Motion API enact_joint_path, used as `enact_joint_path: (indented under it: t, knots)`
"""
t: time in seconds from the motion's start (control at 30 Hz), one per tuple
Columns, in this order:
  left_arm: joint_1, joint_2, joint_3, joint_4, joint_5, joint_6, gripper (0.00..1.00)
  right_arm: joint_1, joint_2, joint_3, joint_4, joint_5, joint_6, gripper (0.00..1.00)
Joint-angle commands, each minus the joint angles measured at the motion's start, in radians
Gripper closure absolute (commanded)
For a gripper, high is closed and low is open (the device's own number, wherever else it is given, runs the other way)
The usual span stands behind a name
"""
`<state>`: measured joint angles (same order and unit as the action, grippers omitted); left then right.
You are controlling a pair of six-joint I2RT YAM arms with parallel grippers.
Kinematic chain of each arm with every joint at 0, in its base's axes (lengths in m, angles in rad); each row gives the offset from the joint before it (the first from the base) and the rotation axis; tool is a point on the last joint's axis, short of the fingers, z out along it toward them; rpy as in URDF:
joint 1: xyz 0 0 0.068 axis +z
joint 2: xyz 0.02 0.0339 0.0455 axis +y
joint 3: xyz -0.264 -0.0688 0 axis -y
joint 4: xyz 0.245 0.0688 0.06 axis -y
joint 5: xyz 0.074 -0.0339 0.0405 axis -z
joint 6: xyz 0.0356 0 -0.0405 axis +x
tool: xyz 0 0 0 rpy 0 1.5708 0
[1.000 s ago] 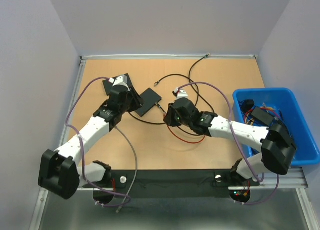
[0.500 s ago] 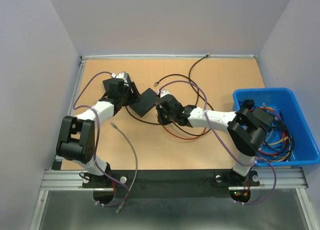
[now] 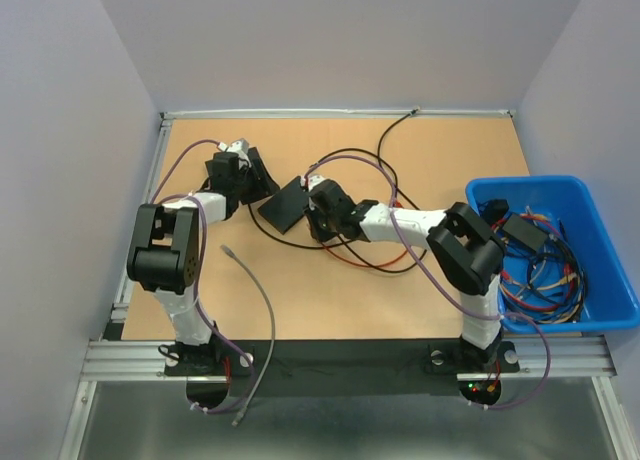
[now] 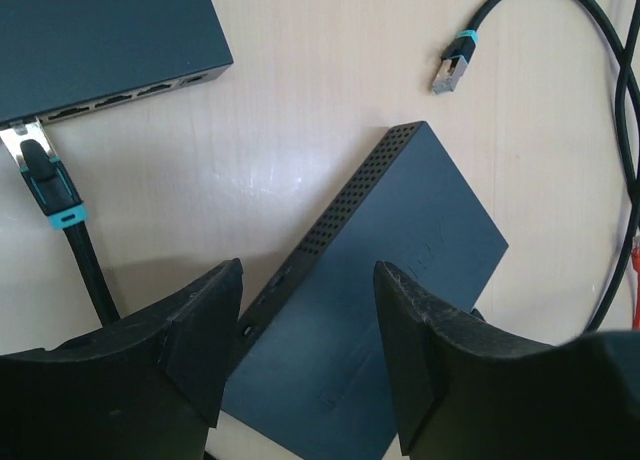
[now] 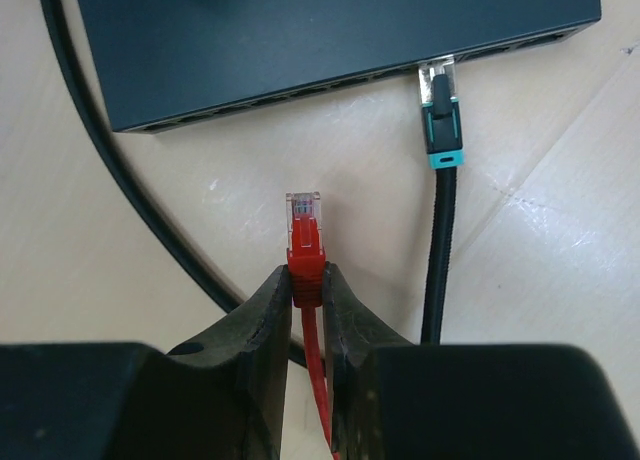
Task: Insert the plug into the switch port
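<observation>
A dark switch (image 3: 283, 202) lies on the table; the right wrist view shows its row of ports (image 5: 300, 90), with a black teal-booted plug (image 5: 441, 120) in one. My right gripper (image 3: 318, 206) (image 5: 306, 275) is shut on the red plug (image 5: 304, 235). The plug's clear tip points at the ports, a short gap away. My left gripper (image 3: 247, 172) (image 4: 308, 280) is open, with its fingers to either side above the switch's (image 4: 380, 280) vented end, not touching it.
A second switch (image 4: 90, 40) sits at the top left of the left wrist view, with a black cable (image 4: 48, 180) plugged in. A loose teal-banded plug (image 4: 452, 68) lies nearby. Black and red cables (image 3: 370, 255) loop mid-table. A blue bin (image 3: 560, 250) holds cables at the right.
My right gripper has moved left with the red plug, up to the switch. The left gripper has come down nearer the table. The switch has stayed where it was.
</observation>
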<state>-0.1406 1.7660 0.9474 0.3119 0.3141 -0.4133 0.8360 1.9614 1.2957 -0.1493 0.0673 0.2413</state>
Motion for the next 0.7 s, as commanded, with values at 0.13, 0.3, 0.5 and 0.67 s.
enact_joint_path:
  t: [0.13, 0.3, 0.5, 0.67]
  knots:
    - [0.013, 0.059, 0.076, 0.093, 0.08, 0.039, 0.36, -0.023, 0.045, 0.091, 0.008, -0.047, -0.045, 0.99]
    - [0.013, 0.092, 0.094, 0.096, 0.103, 0.051, 0.37, -0.021, 0.083, 0.131, -0.003, -0.063, -0.042, 1.0]
    - [0.013, 0.118, 0.094, 0.102, 0.129, 0.053, 0.39, -0.021, 0.122, 0.168, -0.027, -0.063, -0.039, 0.99]
    - [0.012, 0.136, 0.103, 0.107, 0.161, 0.057, 0.4, -0.021, 0.154, 0.205, -0.067, -0.044, -0.039, 1.0]
